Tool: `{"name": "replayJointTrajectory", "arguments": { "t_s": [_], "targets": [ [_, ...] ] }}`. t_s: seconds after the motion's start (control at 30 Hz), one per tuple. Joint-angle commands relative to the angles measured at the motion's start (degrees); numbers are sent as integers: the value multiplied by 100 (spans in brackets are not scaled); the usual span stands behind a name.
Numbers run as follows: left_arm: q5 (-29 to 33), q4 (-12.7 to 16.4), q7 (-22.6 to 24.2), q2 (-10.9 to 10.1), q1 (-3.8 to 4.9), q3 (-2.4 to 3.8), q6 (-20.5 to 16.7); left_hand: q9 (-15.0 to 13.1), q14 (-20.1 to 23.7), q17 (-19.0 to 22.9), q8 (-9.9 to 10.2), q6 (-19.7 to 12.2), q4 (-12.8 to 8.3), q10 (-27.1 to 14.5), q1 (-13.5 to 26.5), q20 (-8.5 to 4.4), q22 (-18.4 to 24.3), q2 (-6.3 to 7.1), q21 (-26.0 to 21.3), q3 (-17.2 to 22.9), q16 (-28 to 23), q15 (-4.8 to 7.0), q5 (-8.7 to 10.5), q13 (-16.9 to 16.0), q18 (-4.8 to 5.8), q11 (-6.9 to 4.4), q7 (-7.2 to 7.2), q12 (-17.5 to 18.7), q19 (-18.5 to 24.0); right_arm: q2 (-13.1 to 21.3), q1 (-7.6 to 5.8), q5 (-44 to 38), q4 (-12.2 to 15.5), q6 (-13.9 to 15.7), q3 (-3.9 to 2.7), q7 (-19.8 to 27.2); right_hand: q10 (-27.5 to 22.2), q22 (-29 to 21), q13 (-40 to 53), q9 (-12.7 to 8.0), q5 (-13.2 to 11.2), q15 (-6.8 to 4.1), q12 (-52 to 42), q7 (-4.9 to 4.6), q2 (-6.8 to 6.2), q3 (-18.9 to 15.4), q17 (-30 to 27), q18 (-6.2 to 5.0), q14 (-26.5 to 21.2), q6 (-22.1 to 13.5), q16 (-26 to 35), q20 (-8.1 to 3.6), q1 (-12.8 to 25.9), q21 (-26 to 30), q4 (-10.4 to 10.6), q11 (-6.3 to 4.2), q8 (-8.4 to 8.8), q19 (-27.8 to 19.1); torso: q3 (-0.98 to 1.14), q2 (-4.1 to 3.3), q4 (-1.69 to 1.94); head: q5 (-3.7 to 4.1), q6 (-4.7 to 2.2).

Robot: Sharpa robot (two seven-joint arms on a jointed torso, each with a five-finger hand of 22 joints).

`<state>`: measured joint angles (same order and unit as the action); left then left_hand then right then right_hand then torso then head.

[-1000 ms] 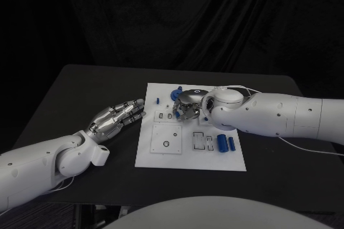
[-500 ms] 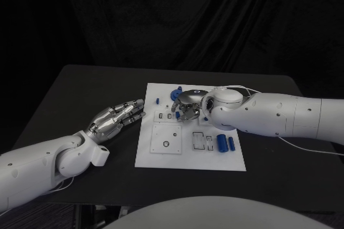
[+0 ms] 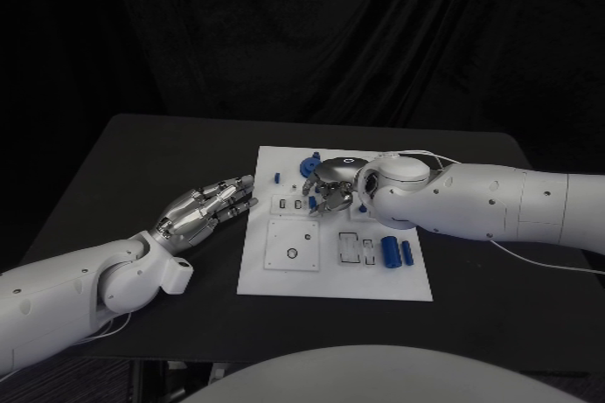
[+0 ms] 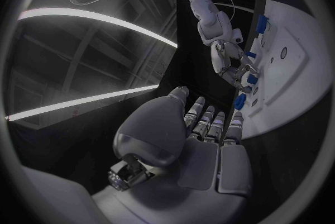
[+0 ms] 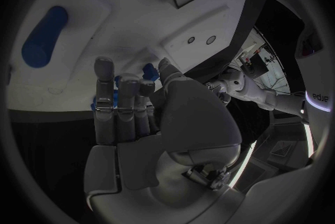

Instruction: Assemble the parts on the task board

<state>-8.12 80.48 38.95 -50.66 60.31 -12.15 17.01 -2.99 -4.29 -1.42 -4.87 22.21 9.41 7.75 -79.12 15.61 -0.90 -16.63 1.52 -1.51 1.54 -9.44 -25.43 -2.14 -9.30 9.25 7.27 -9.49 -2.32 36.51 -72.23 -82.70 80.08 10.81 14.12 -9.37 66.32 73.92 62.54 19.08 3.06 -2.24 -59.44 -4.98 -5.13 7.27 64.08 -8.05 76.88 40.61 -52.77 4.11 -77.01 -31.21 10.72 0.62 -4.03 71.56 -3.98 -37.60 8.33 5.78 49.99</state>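
The white board lies mid-bench. The right hand hovers over its far end by blue parts, whether pinching one is unclear. The left hand rests spread beside it.

A lab: black table, dark curtained backdrop, ceiling strip lights

Black table, white board, blue parts

The table is matte black; the task board on it is plain white. The parts are blue: two cylinders at the board's 4 o'clock, a round piece at 12 o'clock. The left hand and right hand are silver on white arms.
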Motion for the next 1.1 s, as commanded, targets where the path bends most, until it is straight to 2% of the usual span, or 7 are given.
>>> {"name": "replayJointTrajectory", "arguments": {
  "t_s": [0.03,0.43,0.57,0.8,0.87,0.9,1.1],
  "targets": [
    [11,56,401,-20,2,7,-124,-16,-13,-6,-46,55,-19,9,12,52,-10,-2,24,104,11,-32,-39,-10,-104,21,19,-27,-22,78,11,-37,40,408,-2,262,-32,21,7,-19,-34,-5,0,-4,-16,-111,16,-88,-23,-35,-6,6,154,10,99,-4,1,31,1,0,6,16,1],
    [12,-148,371,105,295,8,-188,-29,-76,-22,-85,149,16,89,115,59,-24,75,54,154,39,-40,223,-19,-105,53,44,-110,-71,428,-136,-34,316,1062,-3,635,1092,808,1333,-97,-36,-92,-1549,17,-148,-386,1371,223,725,22,-1964,-95,413,-2185,586,-68,-26,791,41,130,-33,81,-166],
    [10,-373,481,202,373,8,-118,-45,-149,-39,-134,257,605,155,388,54,-33,138,79,-320,68,-44,314,-23,-102,68,34,-177,-113,564,-176,125,395,1139,-3,672,1099,829,1353,-99,-35,-94,-1571,14,-104,-380,1380,223,721,55,-1974,-99,399,-2199,581,-65,-39,790,78,209,-79,48,-222],
    [10,-835,658,362,414,7,-212,-91,-479,-114,-269,639,743,456,916,72,-81,10,218,-1282,180,-72,2199,-48,-101,129,32,-350,-308,763,-200,338,432,1156,-1,657,1112,847,1387,-102,-34,-89,-1607,-7,-7,-358,1411,227,725,118,-2014,-100,308,-2247,548,-54,-61,795,145,359,-109,41,-200],
    [9,-919,653,401,416,7,-320,-90,-482,-108,-270,664,748,488,881,70,-75,-25,216,-1022,168,-74,1114,-49,-94,128,8,-343,-313,805,-201,356,429,1189,0,650,1110,845,1397,-94,-23,-76,-1616,-31,78,-317,1423,226,725,219,-2030,-90,183,-2252,490,-37,-106,792,161,391,-121,-7,-191],
    [9,-938,623,414,417,7,-392,-85,-582,-126,-265,711,255,565,68,76,-98,-27,277,-272,194,-66,-326,-59,-100,119,-45,-371,-433,829,-202,363,429,1223,0,651,1121,848,1410,-92,-19,-72,-1631,-37,96,-311,1430,228,727,246,-2040,-87,157,-2269,477,-33,-117,797,173,414,-131,-42,-175],
    [-244,-935,187,474,497,8,-863,-63,-1742,-445,-240,862,326,977,-394,104,-293,166,802,179,764,-261,-359,-108,37,387,-5,-717,-1303,1006,-223,380,488,1336,1,620,1298,895,1593,-96,4,-67,-1836,-53,167,-313,1549,259,802,351,-2222,-74,65,-2525,427,-23,-154,881,210,508,-174,-181,-151]
  ]
}}
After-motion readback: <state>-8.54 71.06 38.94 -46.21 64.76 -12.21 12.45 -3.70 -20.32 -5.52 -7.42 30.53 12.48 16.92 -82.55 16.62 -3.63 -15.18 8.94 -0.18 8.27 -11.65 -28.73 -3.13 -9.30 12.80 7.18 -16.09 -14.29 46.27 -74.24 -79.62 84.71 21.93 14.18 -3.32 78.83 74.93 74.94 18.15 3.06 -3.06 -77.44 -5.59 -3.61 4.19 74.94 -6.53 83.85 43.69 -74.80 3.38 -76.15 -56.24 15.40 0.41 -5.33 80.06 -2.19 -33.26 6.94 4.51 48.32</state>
